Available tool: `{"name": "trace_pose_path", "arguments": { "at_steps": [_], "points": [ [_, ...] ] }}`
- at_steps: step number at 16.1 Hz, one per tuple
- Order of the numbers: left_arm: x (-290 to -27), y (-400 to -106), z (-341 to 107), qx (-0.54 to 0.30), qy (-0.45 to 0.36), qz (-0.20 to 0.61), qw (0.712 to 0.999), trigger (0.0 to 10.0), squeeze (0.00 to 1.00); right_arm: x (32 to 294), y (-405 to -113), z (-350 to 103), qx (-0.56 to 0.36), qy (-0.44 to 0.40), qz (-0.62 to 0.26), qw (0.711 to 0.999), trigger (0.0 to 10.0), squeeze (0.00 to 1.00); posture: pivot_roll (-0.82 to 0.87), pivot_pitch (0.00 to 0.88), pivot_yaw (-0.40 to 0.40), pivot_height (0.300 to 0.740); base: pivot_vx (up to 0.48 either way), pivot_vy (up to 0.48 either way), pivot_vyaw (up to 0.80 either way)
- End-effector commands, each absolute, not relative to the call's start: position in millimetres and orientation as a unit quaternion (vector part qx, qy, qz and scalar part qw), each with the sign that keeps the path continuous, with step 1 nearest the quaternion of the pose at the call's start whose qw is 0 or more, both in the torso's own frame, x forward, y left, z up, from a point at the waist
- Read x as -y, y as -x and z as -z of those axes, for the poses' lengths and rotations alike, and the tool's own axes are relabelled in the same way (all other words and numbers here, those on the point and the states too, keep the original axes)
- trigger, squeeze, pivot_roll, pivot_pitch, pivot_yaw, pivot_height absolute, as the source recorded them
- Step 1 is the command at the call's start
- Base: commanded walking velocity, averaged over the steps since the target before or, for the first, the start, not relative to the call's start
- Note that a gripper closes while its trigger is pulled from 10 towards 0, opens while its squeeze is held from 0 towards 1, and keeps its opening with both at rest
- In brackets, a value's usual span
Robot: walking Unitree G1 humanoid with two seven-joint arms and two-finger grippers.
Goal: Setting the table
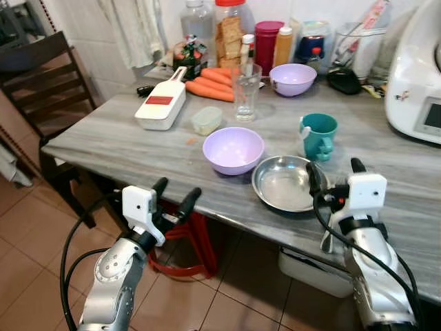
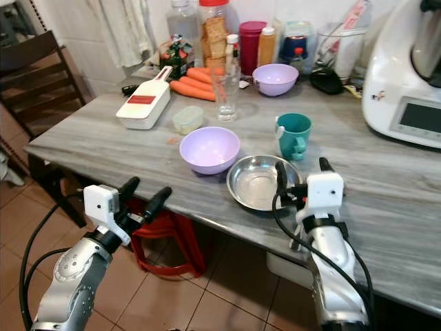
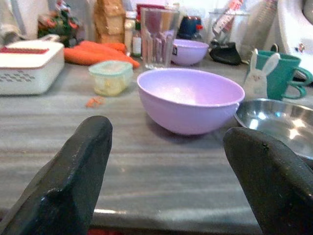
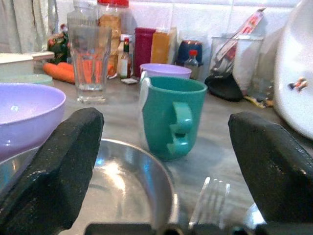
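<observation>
On the grey table [image 1: 124, 141] a lilac bowl [image 1: 233, 149] stands beside a shallow steel bowl [image 1: 288, 183]. Behind them are a teal mug [image 1: 319, 136] and an empty glass [image 1: 247, 92]. A second lilac bowl [image 1: 293, 78] sits further back. My left gripper [image 1: 176, 189] is open, just off the table's front edge, facing the near lilac bowl. My right gripper [image 1: 335, 167] is open over the table at the steel bowl's right rim, with nothing between its fingers. A fork [image 4: 210, 200] lies on the table under that gripper.
A white slicer [image 1: 160, 105], carrots [image 1: 210, 83] and a small lidded tub [image 1: 207, 119] lie left of the glass. Jars and bottles line the back wall. A white appliance [image 1: 417, 69] stands at right. A dark chair [image 1: 41, 83] is at left, a red stool [image 1: 186, 241] under the table.
</observation>
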State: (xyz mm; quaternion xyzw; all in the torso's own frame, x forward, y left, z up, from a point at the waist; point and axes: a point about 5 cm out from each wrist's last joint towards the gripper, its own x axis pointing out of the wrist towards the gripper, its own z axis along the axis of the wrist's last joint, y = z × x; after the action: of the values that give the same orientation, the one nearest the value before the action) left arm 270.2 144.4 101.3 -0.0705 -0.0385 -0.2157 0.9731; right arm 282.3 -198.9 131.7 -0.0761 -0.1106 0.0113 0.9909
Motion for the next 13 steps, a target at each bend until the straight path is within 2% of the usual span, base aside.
{"name": "trace_pose_path", "arguments": {
  "at_steps": [1, 5, 8, 13],
  "points": [
    [-149.4, -273.9, -101.4, 0.041, 0.053, 0.189, 0.98, 10.0, 0.0, 196.1, -279.9, -139.2, 0.122, 0.074, -0.023, 0.989, 10.0, 0.0, -0.03, 0.0, 0.119, 0.74, 0.0, 0.0, 0.0],
    [-154.9, -284.5, -96.0, 0.026, 0.017, 0.114, 0.993, 10.0, 0.0, 190.1, -275.8, -146.1, 0.125, 0.096, -0.036, 0.987, 10.0, 0.0, -0.04, 0.0, 0.12, 0.74, 0.0, 0.0, 0.13],
    [-154.1, -288.6, -96.5, 0.025, 0.016, 0.11, 0.993, 10.0, 0.0, 178.8, -278.5, -147.6, 0.125, 0.093, -0.051, 0.987, 10.0, 0.0, -0.03, 0.0, 0.117, 0.74, 0.0, 0.0, 0.8],
    [-157.1, -292.8, -97.0, 0.028, 0.012, 0.083, 0.996, 10.0, 0.0, 179.1, -281.4, -150.0, 0.123, 0.098, -0.047, 0.987, 10.0, 0.0, -0.04, 0.0, 0.115, 0.74, 0.0, 0.0, 0.8]
  ]
}}
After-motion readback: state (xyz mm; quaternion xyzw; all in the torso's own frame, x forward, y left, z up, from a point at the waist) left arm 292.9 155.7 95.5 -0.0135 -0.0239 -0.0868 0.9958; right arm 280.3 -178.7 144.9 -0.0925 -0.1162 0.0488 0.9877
